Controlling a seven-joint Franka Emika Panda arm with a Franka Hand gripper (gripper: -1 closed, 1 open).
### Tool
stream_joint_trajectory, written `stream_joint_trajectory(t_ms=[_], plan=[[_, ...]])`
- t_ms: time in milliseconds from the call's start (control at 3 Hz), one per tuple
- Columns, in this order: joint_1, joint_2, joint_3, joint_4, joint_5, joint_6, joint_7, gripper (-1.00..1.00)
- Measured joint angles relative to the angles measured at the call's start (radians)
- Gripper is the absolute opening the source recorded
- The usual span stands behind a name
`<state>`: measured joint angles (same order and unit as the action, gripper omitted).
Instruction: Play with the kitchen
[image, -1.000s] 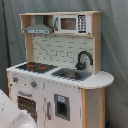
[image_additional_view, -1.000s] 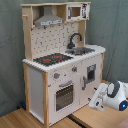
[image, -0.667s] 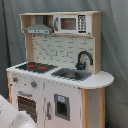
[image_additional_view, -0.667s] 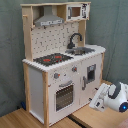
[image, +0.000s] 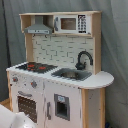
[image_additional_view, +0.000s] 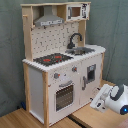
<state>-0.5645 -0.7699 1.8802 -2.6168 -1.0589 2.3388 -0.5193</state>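
Observation:
The kitchen (image: 55, 75) (image_additional_view: 60, 65) is a tall toy of pale wood and white panels. It has a black-red hob (image: 36, 66) (image_additional_view: 52, 59), a sink (image: 71, 74) (image_additional_view: 82, 50) and a black faucet (image: 84, 58) (image_additional_view: 74, 39). Its oven door (image: 26, 104) (image_additional_view: 64, 95) is closed. A grey hood (image: 39, 29) (image_additional_view: 49, 20) hangs above the tile-patterned back. My gripper (image_additional_view: 102, 100) sits on the white arm end at the second exterior view's lower right, apart from the kitchen's front. In the first exterior view only a white arm part (image: 12, 119) shows, bottom left.
A toy microwave (image: 72, 23) (image_additional_view: 76, 12) sits on the top shelf. A small cupboard door (image: 62, 106) (image_additional_view: 91, 74) is under the sink. The kitchen stands on a wooden floor (image_additional_view: 30, 119) before a grey curtain (image: 116, 50).
The arm has shifted slightly in both exterior views. Nothing on the kitchen has moved.

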Motion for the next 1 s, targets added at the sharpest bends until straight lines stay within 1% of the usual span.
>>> stream_joint_trajectory(t_ms=[1000], plan=[[0.15,-0.183,-0.053,-0.023,0.24,0.04,-0.065,1.0]])
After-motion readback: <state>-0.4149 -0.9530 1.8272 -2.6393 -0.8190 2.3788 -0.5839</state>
